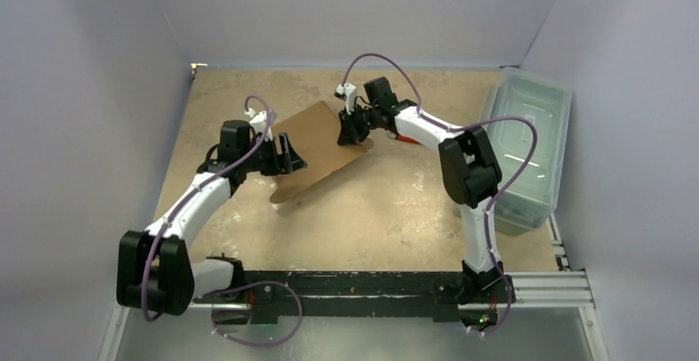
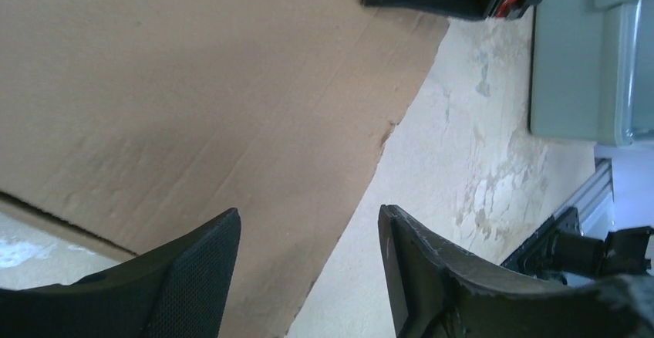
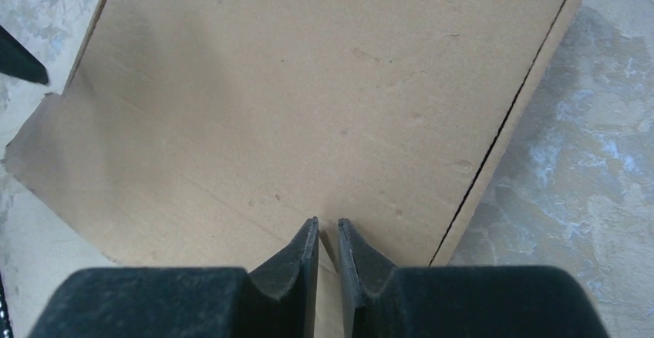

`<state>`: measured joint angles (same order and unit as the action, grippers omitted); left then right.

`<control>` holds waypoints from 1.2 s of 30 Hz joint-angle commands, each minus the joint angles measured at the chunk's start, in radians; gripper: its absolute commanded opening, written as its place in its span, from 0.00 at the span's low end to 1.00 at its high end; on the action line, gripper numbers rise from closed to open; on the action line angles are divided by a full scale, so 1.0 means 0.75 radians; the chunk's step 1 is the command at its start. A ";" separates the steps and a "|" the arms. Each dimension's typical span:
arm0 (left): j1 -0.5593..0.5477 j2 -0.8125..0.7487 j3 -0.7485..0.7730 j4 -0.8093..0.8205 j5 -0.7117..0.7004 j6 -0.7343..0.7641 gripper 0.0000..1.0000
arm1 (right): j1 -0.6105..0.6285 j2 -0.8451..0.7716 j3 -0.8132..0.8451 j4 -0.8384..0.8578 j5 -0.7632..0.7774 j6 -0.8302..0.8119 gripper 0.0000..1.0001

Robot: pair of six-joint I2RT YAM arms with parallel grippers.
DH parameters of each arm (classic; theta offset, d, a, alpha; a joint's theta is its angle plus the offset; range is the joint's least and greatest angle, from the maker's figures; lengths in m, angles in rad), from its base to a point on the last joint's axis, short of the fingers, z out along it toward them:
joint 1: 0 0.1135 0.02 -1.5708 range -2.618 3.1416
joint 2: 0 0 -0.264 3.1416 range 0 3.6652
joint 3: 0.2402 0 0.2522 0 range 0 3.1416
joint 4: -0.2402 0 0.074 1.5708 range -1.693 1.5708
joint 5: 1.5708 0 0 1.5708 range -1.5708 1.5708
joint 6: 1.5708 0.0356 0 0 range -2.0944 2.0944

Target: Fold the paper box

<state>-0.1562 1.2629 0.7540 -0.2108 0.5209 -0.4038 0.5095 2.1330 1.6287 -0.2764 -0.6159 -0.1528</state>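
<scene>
The risk lies in the grip. The right gripper has its 2 jaws drawn narrow, and they sit over the paper box with no cardboard between them, on the side of the box that faces the plastic bin. With so little cardboard between the jaws, a lift or pull could let the sheet slip out, or bend it at the pinch rather than along a crease. Whether a crease line runs near the jaws cannot be told from the right wrist view.

The left gripper adds a second risk. Its jaws stand wide and hold nothing. In the left wrist view 1 finger sits over the cardboard and the other over the bare tabletop, so the box's edge runs between them. If the right arm drags the box toward the bin, that edge may slide clear of the left jaws before they close.

The brown box lies folded nearly flat, well to the left of the bin, apart from it.

The right arm reaches in from the bin's side, its elbow raised in front of the bin and its wrist angled down onto the box. The left arm stretches low and long toward the edge turned away from the bin, jaws aimed at it.
</scene>
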 commanded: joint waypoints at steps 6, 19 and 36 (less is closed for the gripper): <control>0.102 -0.363 -0.146 0.060 -0.295 -0.248 0.82 | 0.004 -0.111 0.065 -0.102 -0.257 -0.117 0.25; 0.157 -0.406 -0.349 0.250 -0.262 -0.518 0.88 | -0.011 -0.178 0.063 -0.034 -0.124 0.008 0.53; 0.178 -0.346 -0.431 0.382 -0.230 -0.593 0.91 | -0.159 0.039 0.107 0.087 -0.076 0.343 0.68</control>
<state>-0.0330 1.0000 0.4278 0.0063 0.3264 -0.8253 0.3717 2.1101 1.6573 -0.2302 -0.6403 0.0425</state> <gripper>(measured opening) 0.894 0.678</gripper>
